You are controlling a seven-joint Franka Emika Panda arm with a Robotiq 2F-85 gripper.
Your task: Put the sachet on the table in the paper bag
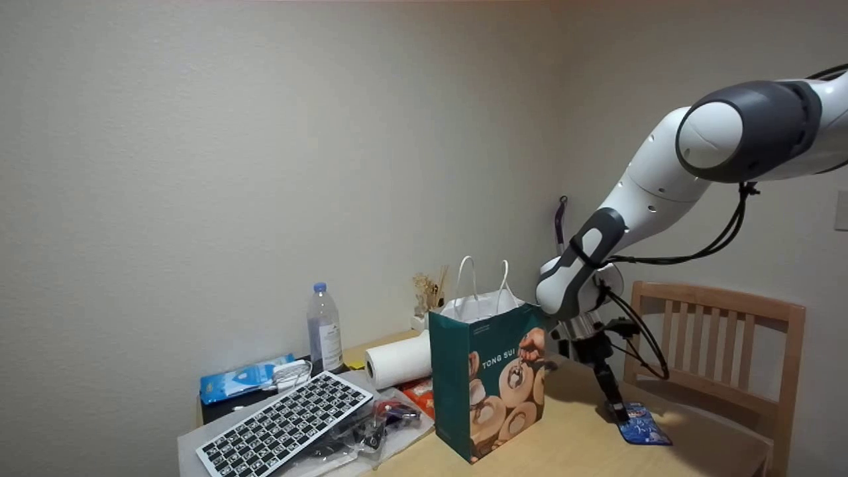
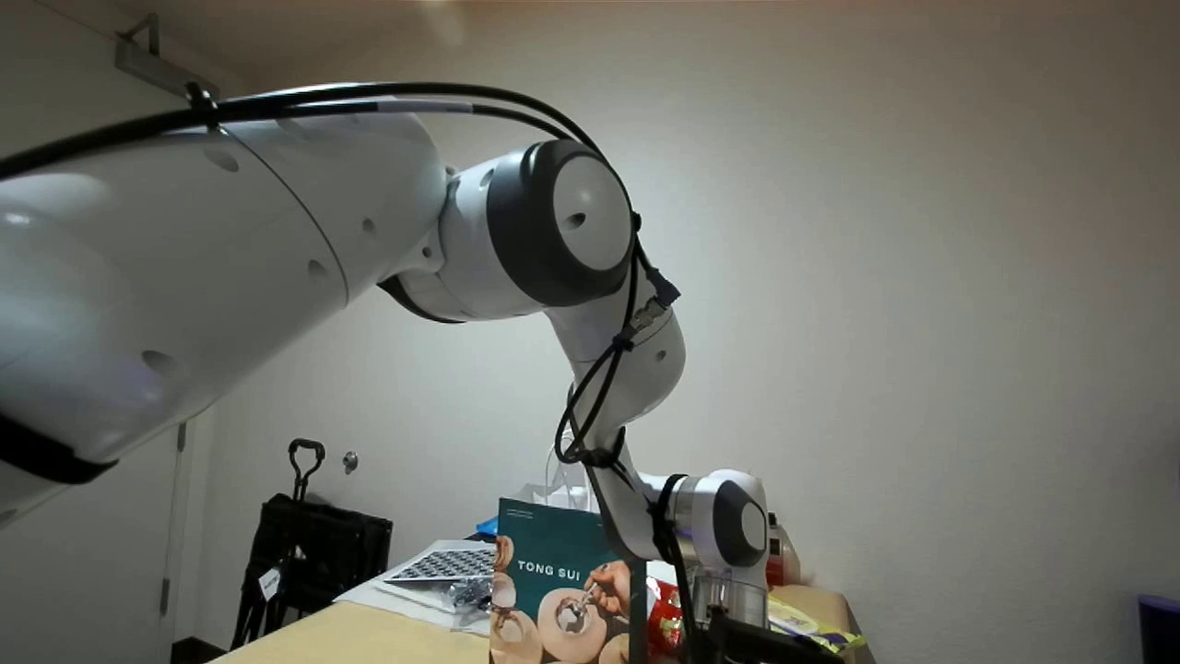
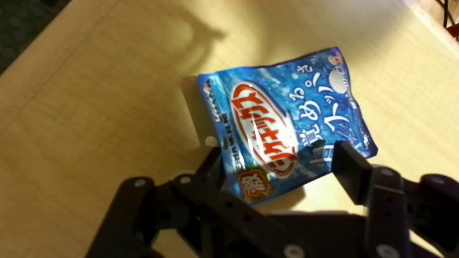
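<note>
Wrist view: the glossy sachet lay on the grained table, the gripper at its edge, jaws apart. In an exterior view, the boxy bag partly hid a white roll; a slatted chair flanked the table.

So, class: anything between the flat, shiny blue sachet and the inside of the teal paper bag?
Besides the open black jaws, only the printed front of the bag; the sachet likely needs lifting over it.

From here I count one arm, one claw with two fingers, one sachet, one paper bag with two handles, one white roll, one blue-capped bottle and one chair.
</note>
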